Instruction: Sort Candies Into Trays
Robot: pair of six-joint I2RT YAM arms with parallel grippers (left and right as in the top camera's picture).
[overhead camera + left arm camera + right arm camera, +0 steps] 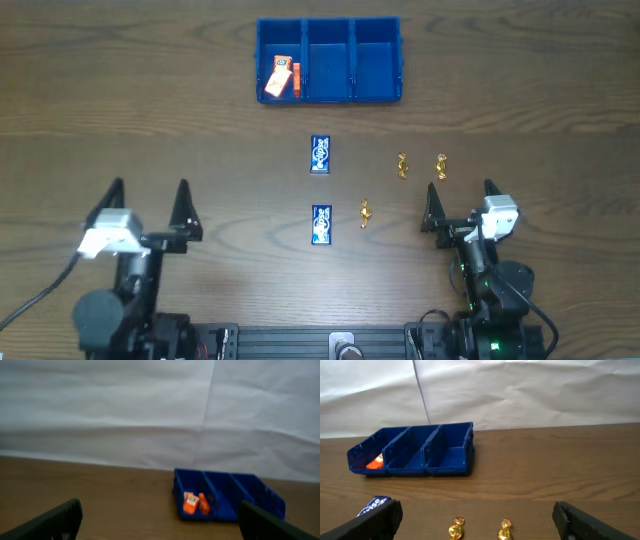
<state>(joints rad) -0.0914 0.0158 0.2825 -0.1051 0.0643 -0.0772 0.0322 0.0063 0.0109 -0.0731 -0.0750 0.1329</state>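
Note:
A blue tray (329,90) with three compartments stands at the table's far middle; its left compartment holds orange candies (280,78), also seen as orange candies (195,502) in the tray (250,491). Two blue wrapped candies (320,155) (321,224) lie mid-table. Three gold candies (402,166) (441,166) (366,213) lie right of them; two gold candies (455,528) (504,530) lie ahead of my right gripper. My left gripper (147,208) stands open at the near left. My right gripper (462,202) stands open at the near right. Neither holds anything.
The wooden table is bare at the left and far right. A white backdrop (520,390) hangs behind the table's far edge. The tray (412,450) has its middle and right compartments bare.

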